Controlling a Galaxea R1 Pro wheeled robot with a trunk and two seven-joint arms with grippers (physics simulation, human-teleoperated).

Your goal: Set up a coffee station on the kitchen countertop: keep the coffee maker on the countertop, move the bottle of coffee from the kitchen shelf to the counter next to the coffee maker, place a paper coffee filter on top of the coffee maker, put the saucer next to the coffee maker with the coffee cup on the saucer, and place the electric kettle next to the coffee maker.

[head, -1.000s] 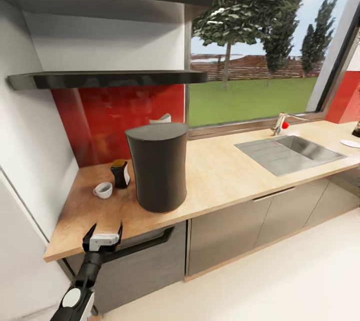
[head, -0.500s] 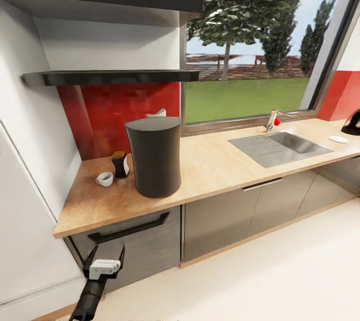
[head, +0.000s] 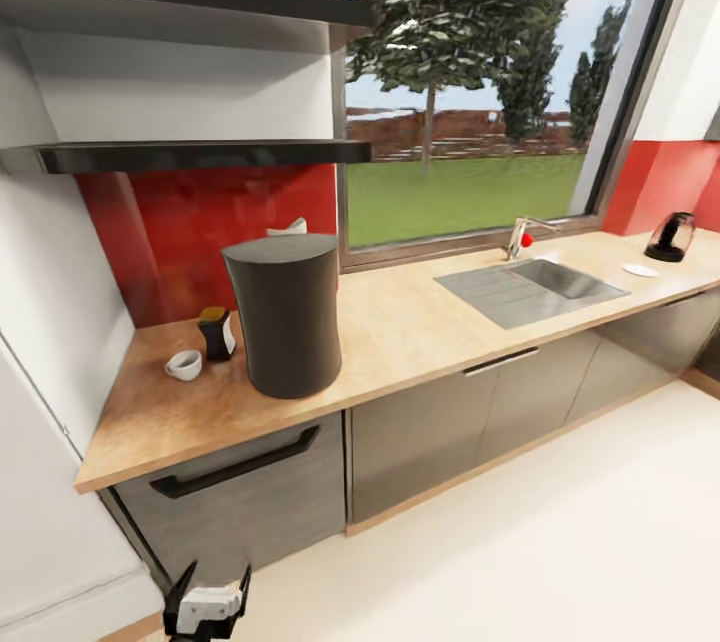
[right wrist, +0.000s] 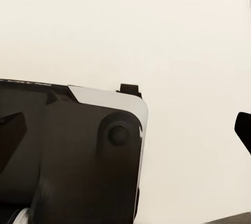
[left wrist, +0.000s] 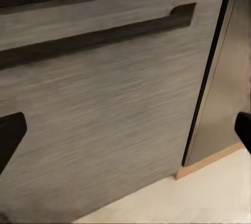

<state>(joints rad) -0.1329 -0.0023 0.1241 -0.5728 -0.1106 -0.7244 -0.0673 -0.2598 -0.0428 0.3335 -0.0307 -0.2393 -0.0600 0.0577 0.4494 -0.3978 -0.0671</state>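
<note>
The dark grey coffee maker stands on the countertop near its left end. Left of it sit the small bottle of coffee and the white coffee cup. A white pointed piece, perhaps the paper coffee filter, pokes up behind the coffee maker. Far right on the counter are the glass electric kettle and the saucer. My left gripper hangs open and holds nothing, low before the drawer front. In its wrist view my right gripper is open over the pale floor.
Two dark kitchen shelves hang above the counter's left end. An inset grey sink with a tap lies under the window. The dark drawer handle faces the left wrist camera. Part of the robot's dark base shows below the right gripper.
The camera has backed away from the counter and turned, so the kettle and saucer now show fully. My left gripper has dropped from counter-edge height to below the drawer, still open.
</note>
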